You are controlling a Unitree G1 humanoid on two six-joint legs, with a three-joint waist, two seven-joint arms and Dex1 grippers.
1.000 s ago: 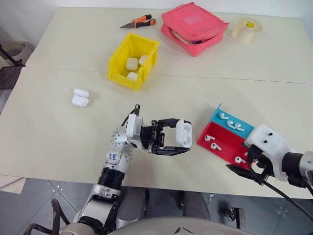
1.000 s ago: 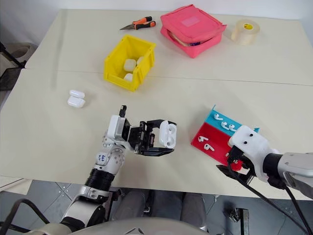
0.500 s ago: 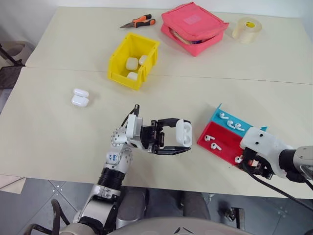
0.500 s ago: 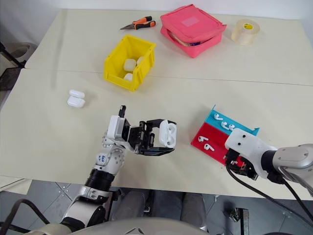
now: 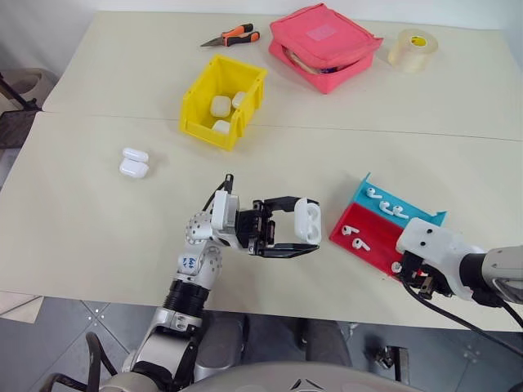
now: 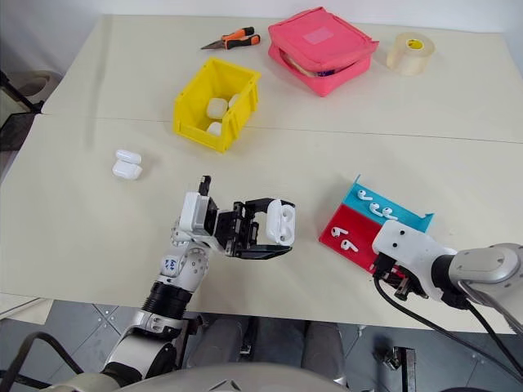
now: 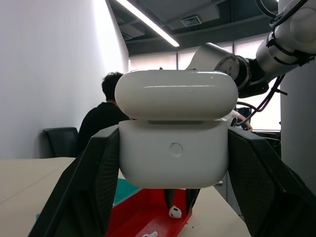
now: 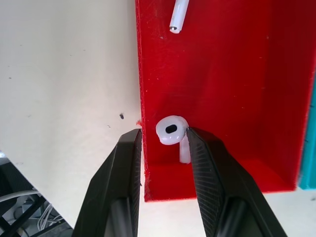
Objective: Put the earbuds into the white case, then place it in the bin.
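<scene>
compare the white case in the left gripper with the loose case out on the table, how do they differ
The white case is clamped in the left gripper, lifted off the table; the loose case lies flat on it. The held case's lid is open; the loose one looks open too. Both share the same glossy white rounded shape.

Head stereo pair: two eyes set high, facing forward and down over the table (image 5: 98, 220); both take in the same full tabletop, from the bin (image 5: 223, 100) at the far side to the red-and-blue tray (image 5: 384, 224) near the right arm. Left wrist camera: looks level along the left gripper (image 7: 173, 163), very near the white case (image 7: 174, 129) between its jaws; beyond the jaws it shares the tray with the head pair. Right wrist camera: looks steeply down past the right gripper (image 8: 165, 148), close on the tray's red compartment, an earbud (image 8: 174, 134) between the jaws.
</scene>
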